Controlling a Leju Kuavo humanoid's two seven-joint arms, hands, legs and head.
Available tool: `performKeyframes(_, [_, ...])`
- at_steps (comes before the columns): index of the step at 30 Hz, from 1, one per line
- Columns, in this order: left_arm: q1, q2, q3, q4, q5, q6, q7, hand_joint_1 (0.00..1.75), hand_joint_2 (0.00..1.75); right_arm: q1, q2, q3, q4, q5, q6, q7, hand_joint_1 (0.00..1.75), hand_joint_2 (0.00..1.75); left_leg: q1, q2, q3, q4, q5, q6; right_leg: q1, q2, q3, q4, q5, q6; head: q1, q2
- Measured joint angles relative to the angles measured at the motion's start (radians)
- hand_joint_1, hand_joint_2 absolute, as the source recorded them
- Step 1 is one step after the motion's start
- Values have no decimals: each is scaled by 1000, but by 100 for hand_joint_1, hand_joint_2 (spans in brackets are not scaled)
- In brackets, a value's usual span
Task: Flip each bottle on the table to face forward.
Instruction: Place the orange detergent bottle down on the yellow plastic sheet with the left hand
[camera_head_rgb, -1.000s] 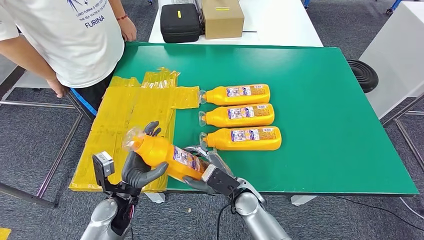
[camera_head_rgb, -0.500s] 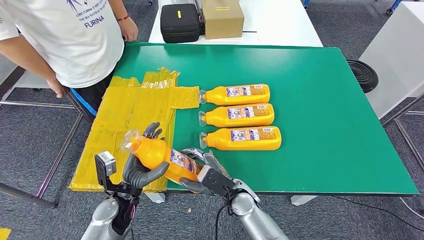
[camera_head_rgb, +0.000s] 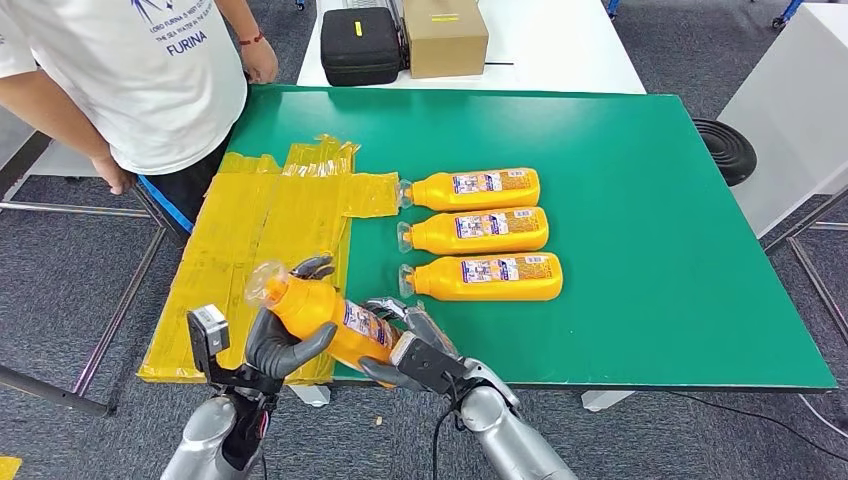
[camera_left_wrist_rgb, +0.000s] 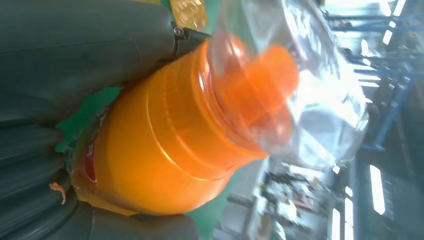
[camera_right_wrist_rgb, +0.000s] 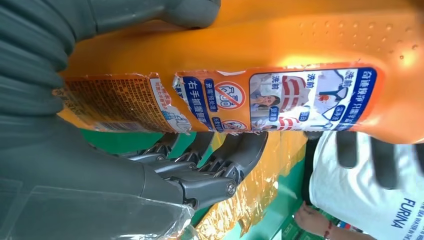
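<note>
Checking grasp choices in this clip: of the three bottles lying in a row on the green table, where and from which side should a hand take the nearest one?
Grip the nearest bottle across its wide labelled body, coming from above or the robot's near side. It lies flat, its far side is close to the middle bottle, and its capped neck is narrow.

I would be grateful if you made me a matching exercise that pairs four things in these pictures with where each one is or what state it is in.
Things:
1. held bottle
2. three bottles
3. black case
4. yellow sheeting

Places or states:
A. lying side by side in a row on the green table
B. spread over the green table's left edge
C. gripped by the left hand and the right hand
D. on the white table beside a cardboard box

Pairs: 1-C, 2-A, 3-D, 4-B
</note>
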Motion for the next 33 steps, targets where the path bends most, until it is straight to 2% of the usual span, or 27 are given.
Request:
performKeyframes(4, [0,7,0,-1,49,-63,-16,175,175,0,0,8,0,10,-1,2,175,175,0,0,0,0,0,0,0,0,0,0,0,0,0,0])
performKeyframes(8, [0,14,0,-1,66,-86,-18,175,175,0,0,12,0,15,-2,3,175,175,0,0,0,0,0,0,0,0,0,0,0,0,0,0])
performKeyframes(9, [0,15,1,-1,69,-89,-18,175,175,0,0,13,0,16,-2,4,165,175,0,0,0,0,0,0,0,0,0,0,0,0,0,0])
performKeyframes(12, [-1,19,1,-1,71,-95,-20,175,175,-1,0,15,0,17,-5,6,34,175,0,0,0,0,0,0,0,0,0,0,0,0,0,0])
performKeyframes(13, [-1,20,1,-1,71,-97,-21,175,175,-1,0,15,0,18,-7,9,0,175,0,0,0,0,0,0,0,0,0,0,0,0,0,0])
performKeyframes(15, [-1,21,0,-2,71,-103,-23,175,175,-1,0,14,0,21,-19,16,0,175,0,0,0,0,0,0,0,0,0,0,0,0,0,0])
performKeyframes(19, [-1,21,-1,-2,71,-109,-26,175,175,-1,1,10,0,27,-47,24,0,0,0,0,0,0,0,0,0,0,0,0,0,0,0,0])
performKeyframes(24, [-2,21,-4,-6,68,-104,-26,175,175,5,4,1,-4,20,-87,31,0,0,0,0,0,0,0,0,0,0,0,0,0,0,0,0])
performKeyframes(33, [-6,22,-4,-9,44,-30,1,175,175,42,8,-38,-101,-36,-135,7,0,0,0,0,0,0,0,0,0,0,0,0,0,0,0,0])
